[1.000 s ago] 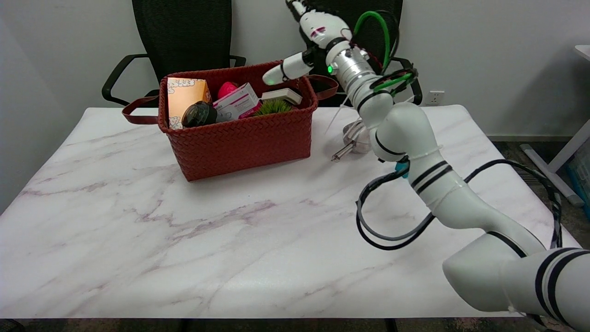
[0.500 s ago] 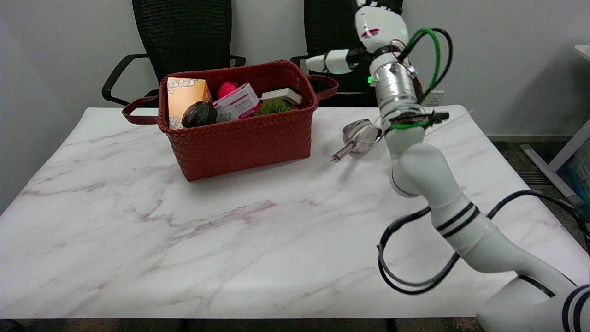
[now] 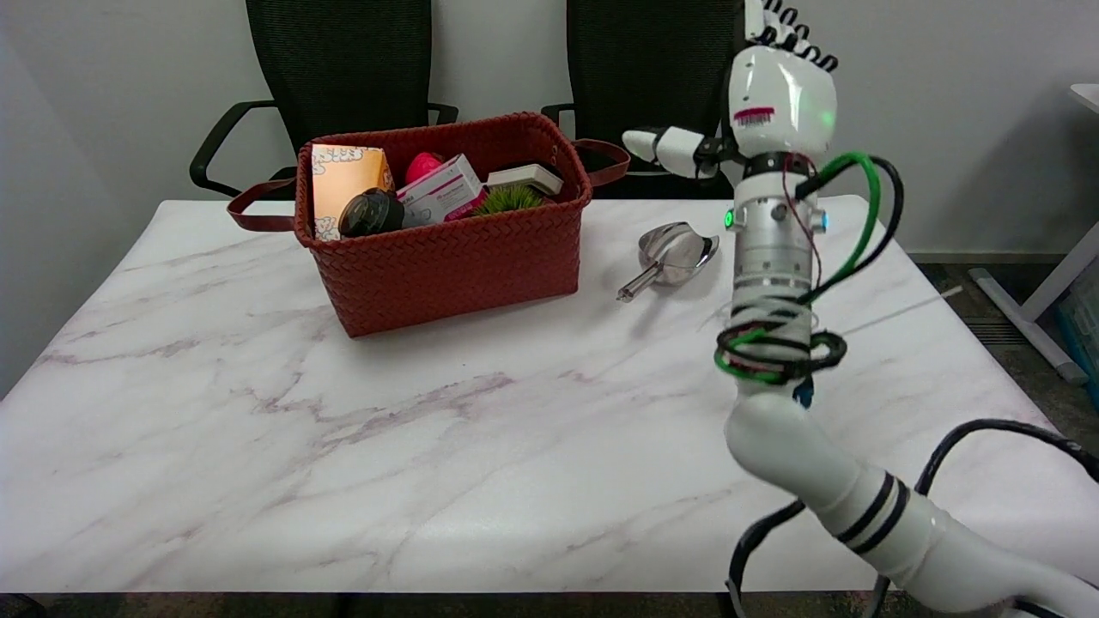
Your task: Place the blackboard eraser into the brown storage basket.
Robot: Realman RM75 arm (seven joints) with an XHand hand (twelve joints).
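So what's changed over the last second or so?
The right hand has pulled away from above the brown storage basket, swinging right and upright, empty with fingers apart. The blackboard eraser lies in the basket as before; the metal scoop on the table hasn't moved.

**One camera, high up at the near side**

There is just one view — the head view. It sits above the near edge of the white marble table [image 3: 343, 446], looks down and across, and faces two black mesh chairs [image 3: 343, 77] by the far wall — fairly close.
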